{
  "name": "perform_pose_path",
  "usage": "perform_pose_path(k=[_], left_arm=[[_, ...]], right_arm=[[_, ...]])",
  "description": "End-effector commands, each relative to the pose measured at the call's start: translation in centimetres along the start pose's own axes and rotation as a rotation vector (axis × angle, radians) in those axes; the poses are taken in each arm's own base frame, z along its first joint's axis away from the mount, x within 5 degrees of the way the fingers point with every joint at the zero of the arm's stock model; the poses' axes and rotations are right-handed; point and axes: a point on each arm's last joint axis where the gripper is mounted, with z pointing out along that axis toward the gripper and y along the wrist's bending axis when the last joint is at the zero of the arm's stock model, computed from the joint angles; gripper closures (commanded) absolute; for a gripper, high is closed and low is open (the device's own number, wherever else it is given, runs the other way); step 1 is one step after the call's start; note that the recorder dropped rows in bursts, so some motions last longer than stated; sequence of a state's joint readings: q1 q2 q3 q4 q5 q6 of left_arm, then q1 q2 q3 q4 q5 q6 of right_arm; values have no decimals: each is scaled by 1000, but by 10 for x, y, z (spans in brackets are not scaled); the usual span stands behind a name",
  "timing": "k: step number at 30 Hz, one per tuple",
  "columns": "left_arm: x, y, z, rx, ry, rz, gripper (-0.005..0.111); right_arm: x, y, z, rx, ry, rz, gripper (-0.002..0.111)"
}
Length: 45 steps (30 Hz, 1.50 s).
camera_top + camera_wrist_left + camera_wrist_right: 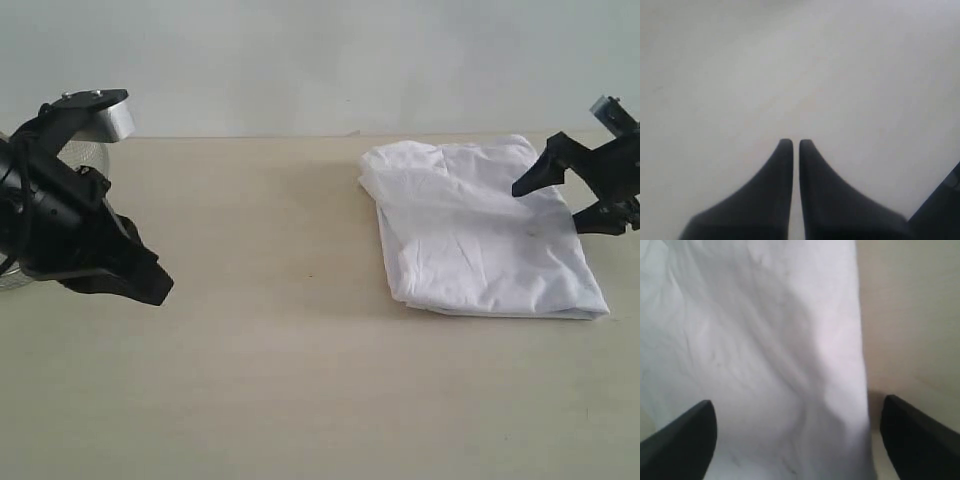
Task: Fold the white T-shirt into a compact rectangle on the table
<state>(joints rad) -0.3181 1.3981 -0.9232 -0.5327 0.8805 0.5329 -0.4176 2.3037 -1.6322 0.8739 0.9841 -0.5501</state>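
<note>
A white T-shirt (480, 230) lies folded into a rough rectangle on the right side of the pale desk (280, 380). The right end effector (547, 208) hovers at its right edge, jaws wide apart and holding nothing, probably so the fold lies undisturbed. The left end effector (160, 290) is closed and empty, well apart, likely parked clear.

shirt (480, 235): white, folded into a rough, slightly skewed rectangle, plain side up, surface creased, far left corner rumpled, near edge stacked in layers. lies flat on the right half of the table (260, 380): pale beige, matte, a few dark specks.
</note>
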Motion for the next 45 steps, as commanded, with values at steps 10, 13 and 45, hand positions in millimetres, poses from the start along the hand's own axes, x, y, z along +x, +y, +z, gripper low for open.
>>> perform_pose_path(k=[10,13,45], left_arm=[[0,-2,-1,1,-17,-5,102],[-2,-1,-1,-7,-30,-5,102],[-3,-2,-1,-2,-50,-15,102]], right_arm=[[-11,33,-82,165,-170,-118,90],[-4,55,-84,142,-157,-161,108],[53,70,-52,326,-245,-252,108]])
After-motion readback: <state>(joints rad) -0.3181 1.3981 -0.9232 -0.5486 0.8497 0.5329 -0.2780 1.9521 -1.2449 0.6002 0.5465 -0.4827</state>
